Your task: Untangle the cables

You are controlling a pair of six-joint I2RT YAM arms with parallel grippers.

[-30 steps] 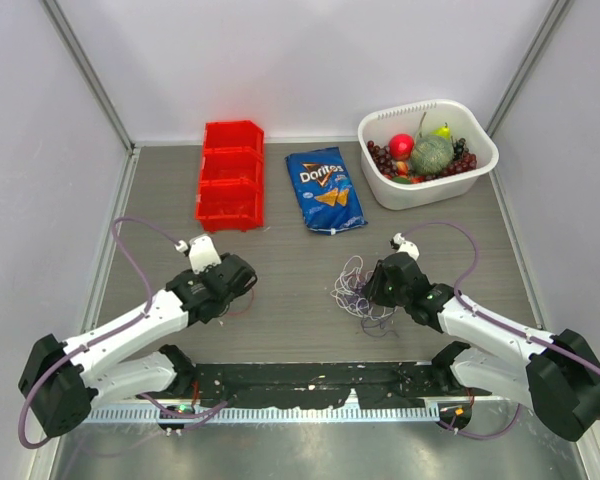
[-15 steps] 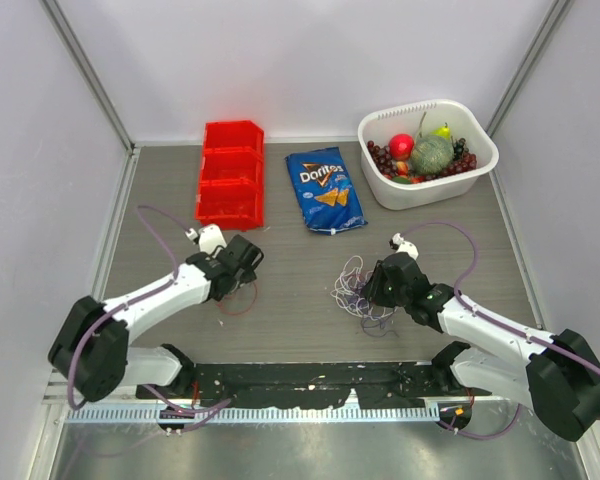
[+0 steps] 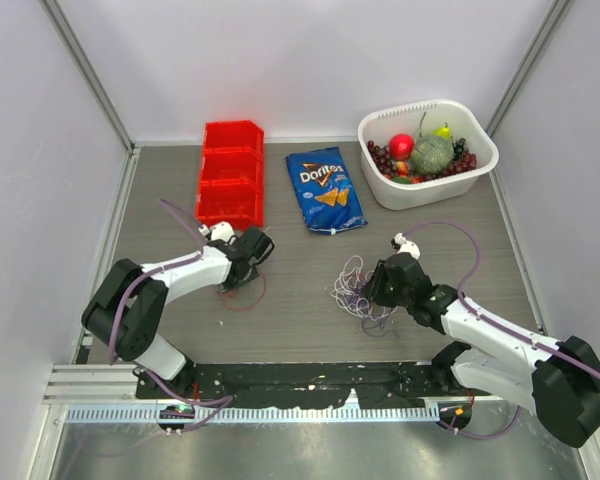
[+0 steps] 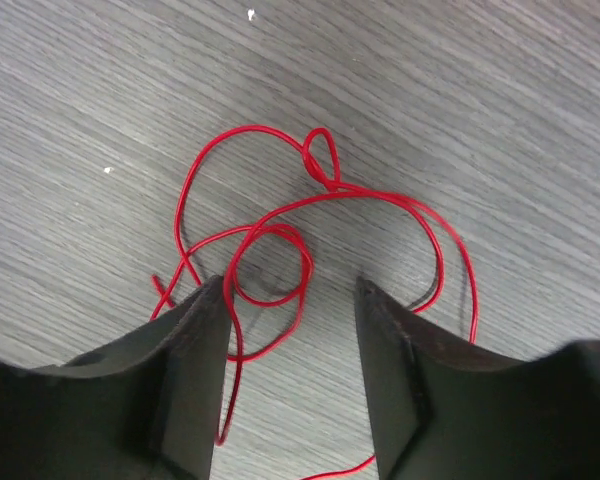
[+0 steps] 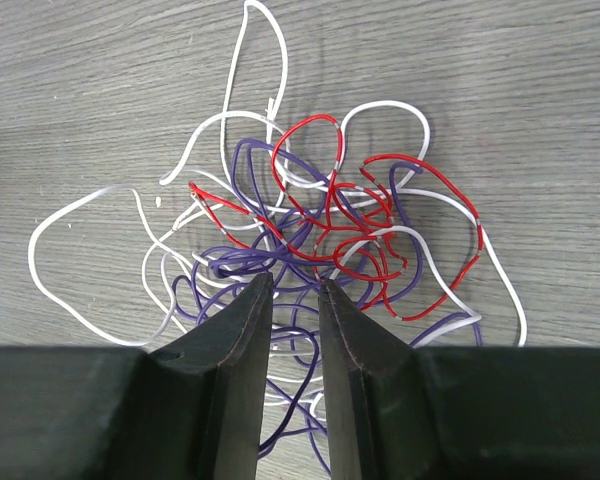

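The cables [image 3: 352, 288] are a loose tangle of white, red and purple wires on the table right of centre, and they fill the right wrist view [image 5: 320, 220]. My right gripper [image 3: 372, 290] hovers low over the tangle, its jaws a narrow gap apart with purple strands lying on the table beneath the gap. One separate red cable [image 3: 242, 296] lies in loose loops at the left [image 4: 320, 195]. My left gripper [image 3: 248, 262] is open and empty just above it [image 4: 288, 300], with a red loop between the fingertips.
Red stacked bins [image 3: 230, 185] stand at the back left. A blue Doritos bag [image 3: 325, 190] lies at the back centre. A white tub [image 3: 425, 104] of fruit stands at the back right. Grey walls close in the table on three sides.
My left arm has stretched forward and to the right, carrying its gripper further up the table over the red cable. The right arm and the tangle have not moved.
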